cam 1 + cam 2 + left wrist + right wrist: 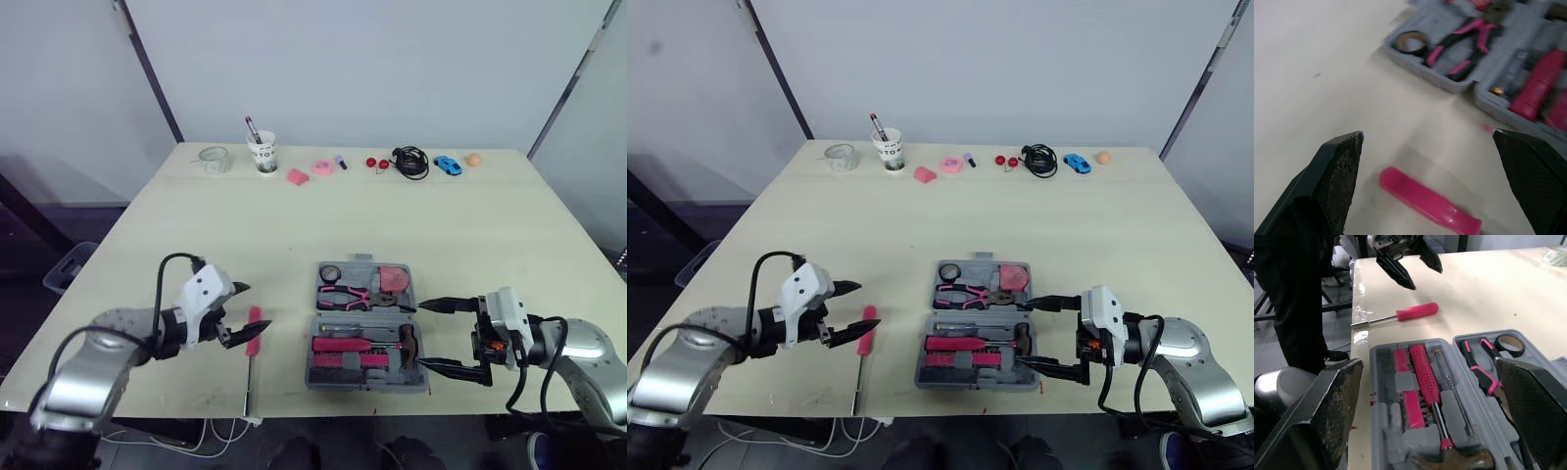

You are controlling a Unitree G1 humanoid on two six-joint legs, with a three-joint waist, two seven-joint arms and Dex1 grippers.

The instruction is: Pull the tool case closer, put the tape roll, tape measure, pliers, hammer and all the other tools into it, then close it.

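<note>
Left gripper [257,305]: we count two black fingers, spread wide, nothing between them, tips just over the pink handle of the one screwdriver [1400,315], which lies loose on the table [196,225] to the left of the case. Right gripper [420,335]: two fingers too, spread wide and empty, tips at the right end of the case's near half, one by the hinge line and one by the near corner (we cannot tell whether they touch). The left forearm comes in low from the near left with its gripper pointing right. The right forearm comes in low from the near right with its gripper pointing left, so the two face each other across the case. One grey tool case [313,372] lies open flat by the near edge, between the grippers. In its far half we see one tape roll [330,273], one pair of pliers [345,297] and one tape measure [395,279]. In its near half we see one hammer [1425,382] with a pink grip and one slim clear-handled driver [1449,382]. Along the far edge stands one paper cup [263,154] holding one pen, its printed letters too small to read, plus one clear tape ring [214,159].
</note>
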